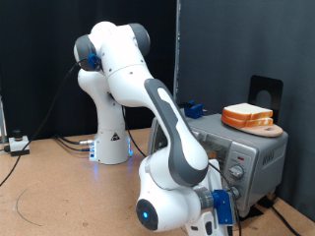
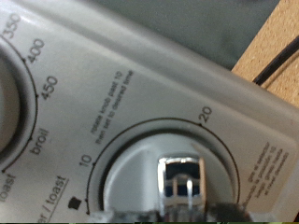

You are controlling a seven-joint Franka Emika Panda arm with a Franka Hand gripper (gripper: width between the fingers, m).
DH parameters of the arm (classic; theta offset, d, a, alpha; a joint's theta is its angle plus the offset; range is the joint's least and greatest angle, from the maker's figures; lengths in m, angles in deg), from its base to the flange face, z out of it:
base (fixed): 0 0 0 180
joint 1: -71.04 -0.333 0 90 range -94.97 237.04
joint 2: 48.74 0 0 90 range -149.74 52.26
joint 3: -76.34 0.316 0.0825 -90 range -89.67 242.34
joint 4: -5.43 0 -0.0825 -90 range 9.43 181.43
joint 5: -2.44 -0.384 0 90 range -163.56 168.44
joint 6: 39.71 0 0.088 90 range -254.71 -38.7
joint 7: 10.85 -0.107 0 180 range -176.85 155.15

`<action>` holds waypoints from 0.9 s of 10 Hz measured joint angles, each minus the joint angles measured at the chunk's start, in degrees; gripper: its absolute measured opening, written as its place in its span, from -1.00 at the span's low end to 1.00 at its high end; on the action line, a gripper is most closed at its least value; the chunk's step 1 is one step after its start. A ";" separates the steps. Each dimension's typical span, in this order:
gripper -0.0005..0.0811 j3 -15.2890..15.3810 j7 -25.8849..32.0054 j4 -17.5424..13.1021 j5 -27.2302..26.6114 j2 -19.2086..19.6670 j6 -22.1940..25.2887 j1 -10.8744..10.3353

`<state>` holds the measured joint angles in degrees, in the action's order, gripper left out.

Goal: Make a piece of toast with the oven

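Observation:
The oven (image 1: 258, 155) is a small silver box at the exterior view's right, its front partly hidden by my arm. My gripper (image 1: 227, 194) is low down, right at the oven's knob panel (image 1: 236, 173). The wrist view is filled by that panel (image 2: 187, 84): a timer dial marked 10 and 20, with its chrome knob (image 2: 180, 179) very close in front of the hand. Part of a temperature dial (image 2: 23, 65) marked 350, 400 and 450 is beside it. The piece of toast is hidden from the wrist view.
A stack of bread slices (image 1: 248, 116) lies on a wooden board (image 1: 271, 131) on top of the oven. A dark stand (image 1: 264, 90) rises behind it. Cables (image 1: 39, 197) and a small device (image 1: 17, 144) lie on the cork table at the exterior view's left.

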<state>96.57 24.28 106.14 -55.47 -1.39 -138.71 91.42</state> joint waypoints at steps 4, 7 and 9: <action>-0.76 -0.04 4.73 2.30 -3.51 -0.84 -1.21 0.48; -0.76 -0.09 4.45 2.39 -3.70 -0.86 -1.22 0.47; -0.76 -0.09 4.35 2.39 -3.70 -0.86 -1.22 0.47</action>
<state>96.48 28.64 108.53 -59.17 -2.25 -139.93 91.89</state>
